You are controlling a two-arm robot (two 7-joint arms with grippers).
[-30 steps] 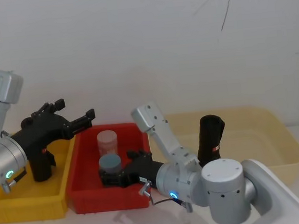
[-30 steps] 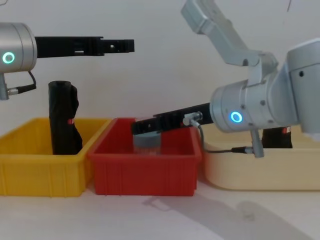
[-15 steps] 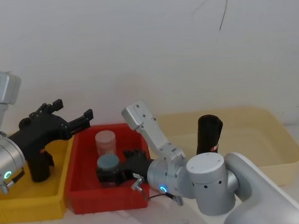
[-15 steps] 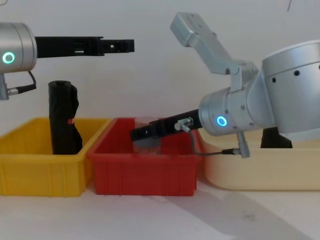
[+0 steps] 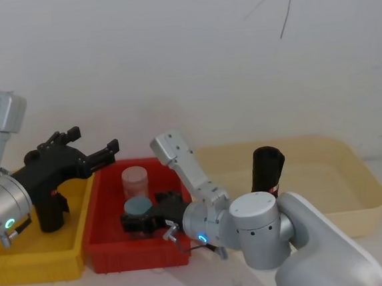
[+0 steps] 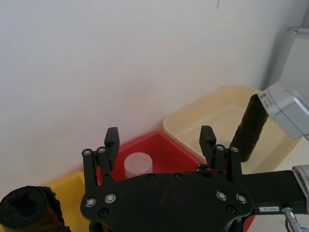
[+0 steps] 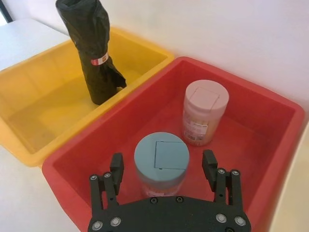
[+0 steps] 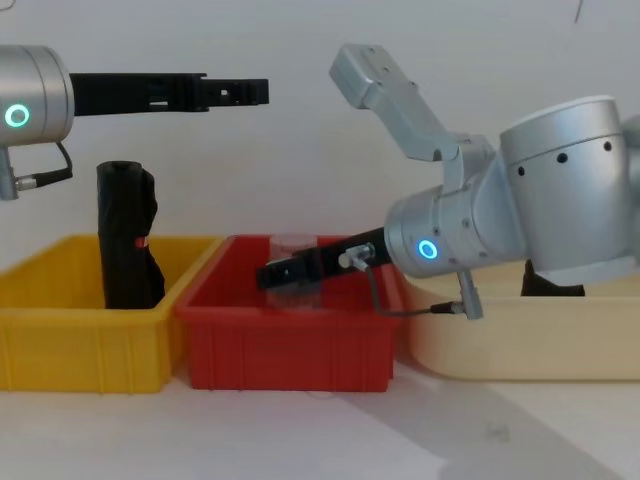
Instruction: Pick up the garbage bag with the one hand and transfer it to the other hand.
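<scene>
Yellow bin [image 5: 34,260]: garbage bag [image 5: 48,210] below jaws

A rectangular red plastic bin [image 7: 270,145] is sitting between a yellow plastic bin [image 7: 43,96] and a wide cream-coloured plastic tub [image 5: 354,169], all three resting on the white bench [image 8: 300,430]. Inside the red bin, a pale pink lidded jar [image 7: 204,112] is standing just beside a blue-grey lidded jar [image 7: 161,162].

Three bins stand side by side — the left bin [image 5: 34,264] holds an upright garbage bag [image 7: 91,55], the middle bin [image 5: 110,247] two jars, one jar [image 7: 161,162] in front of the other jar [image 7: 204,111]. The right bin [image 5: 355,182] holds another roll [image 5: 267,170] — upright.
</scene>
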